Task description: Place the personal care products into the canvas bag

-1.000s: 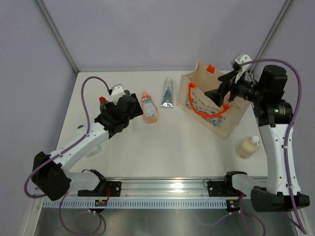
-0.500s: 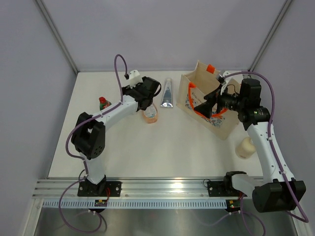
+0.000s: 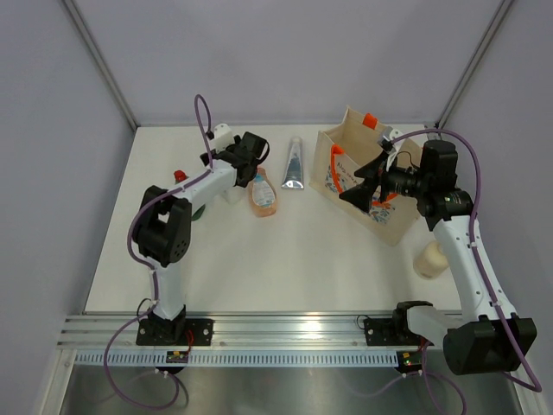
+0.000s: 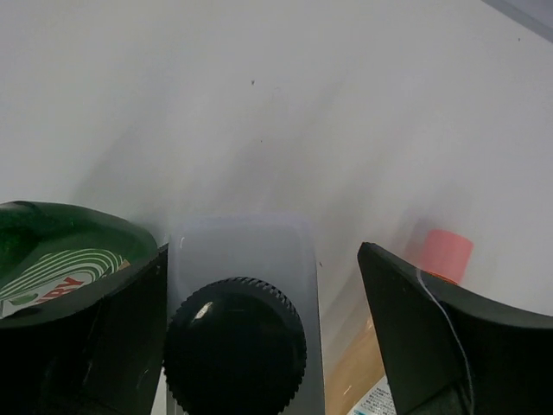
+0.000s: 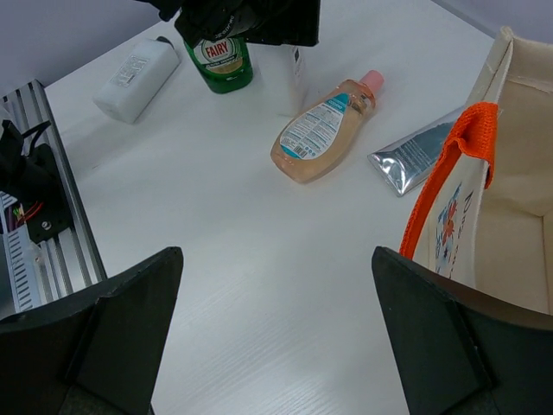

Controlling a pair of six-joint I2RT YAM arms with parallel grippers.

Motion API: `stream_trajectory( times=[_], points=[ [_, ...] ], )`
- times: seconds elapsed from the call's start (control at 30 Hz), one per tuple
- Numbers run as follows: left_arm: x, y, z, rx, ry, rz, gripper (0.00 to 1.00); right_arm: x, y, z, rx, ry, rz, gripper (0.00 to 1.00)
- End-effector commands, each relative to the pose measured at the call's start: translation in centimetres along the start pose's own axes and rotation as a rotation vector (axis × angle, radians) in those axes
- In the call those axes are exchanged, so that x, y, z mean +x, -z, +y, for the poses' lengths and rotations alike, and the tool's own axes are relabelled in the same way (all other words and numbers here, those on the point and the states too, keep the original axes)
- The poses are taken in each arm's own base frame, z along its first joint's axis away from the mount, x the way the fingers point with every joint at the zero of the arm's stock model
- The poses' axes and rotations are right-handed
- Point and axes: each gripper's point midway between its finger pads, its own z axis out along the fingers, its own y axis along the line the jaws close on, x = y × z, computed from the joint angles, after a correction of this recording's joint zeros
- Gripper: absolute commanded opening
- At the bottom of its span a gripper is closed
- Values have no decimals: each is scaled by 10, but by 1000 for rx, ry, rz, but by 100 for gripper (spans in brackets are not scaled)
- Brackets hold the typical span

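Both spread wide, I see: my left gripper (image 4: 259,259) straddles the white bottle with dark cap (image 4: 235,346); my right gripper (image 5: 275,252) hovers beside the canvas bag (image 5: 518,173).

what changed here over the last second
The left pincer moved down and toward the table's far side and now sits open astride the white bottle with dark cap. The right pincer, open, shifted left across the canvas bag toward its orange handle. The peach-pink bottle, silver tube, cream pump bottle and bag stayed put.
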Motion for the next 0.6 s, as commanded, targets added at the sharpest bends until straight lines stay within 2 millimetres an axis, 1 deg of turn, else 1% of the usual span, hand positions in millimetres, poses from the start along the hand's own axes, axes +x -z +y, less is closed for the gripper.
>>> stream_trajectory(
  times=[0.0,0.07,0.1,0.17,0.2,0.23,0.27,0.3,0.33,0.37,0.4,0.43,0.47,0.5,0.53,0.57],
  points=[
    [-17,-9,-4,7,77,-46,71,-3,0,7,-32,48,-19,99],
    [-16,-10,-3,25,80,-34,56,-2,0,6,-31,53,-17,99],
    [-17,-8,-2,50,78,-42,41,-1,0,6,-28,53,-14,99],
    [-17,-2,-6,109,77,-31,25,0,1,6,-27,57,-12,99],
    [-24,6,-6,155,82,-46,11,0,1,6,-29,60,-12,100],
    [-29,12,-7,190,84,-50,5,1,1,8,-36,61,-9,100],
    [-29,19,-15,257,81,-28,0,1,2,10,-42,66,-8,99],
    [-39,28,-19,310,74,-44,0,0,2,13,-57,69,-10,100],
    [-54,43,-19,364,81,-63,0,0,2,15,-65,72,-8,100],
    [-60,55,-26,441,79,-52,0,1,0,22,-88,94,4,100],
    [-69,65,-27,486,65,-63,0,1,-2,27,-100,116,12,99],
    [-91,86,-25,553,78,-92,0,3,-5,30,-106,133,28,100],
    [-95,104,-34,657,57,-80,0,7,-8,28,-81,175,65,100],
    [-105,119,-34,720,25,-100,0,10,-17,39,-106,206,87,99],
    [-125,142,-28,793,32,-137,0,11,-22,39,-94,221,103,99],
    [-116,169,-37,962,-28,-106,0,10,-27,39,-89,251,123,100]
  ],
)
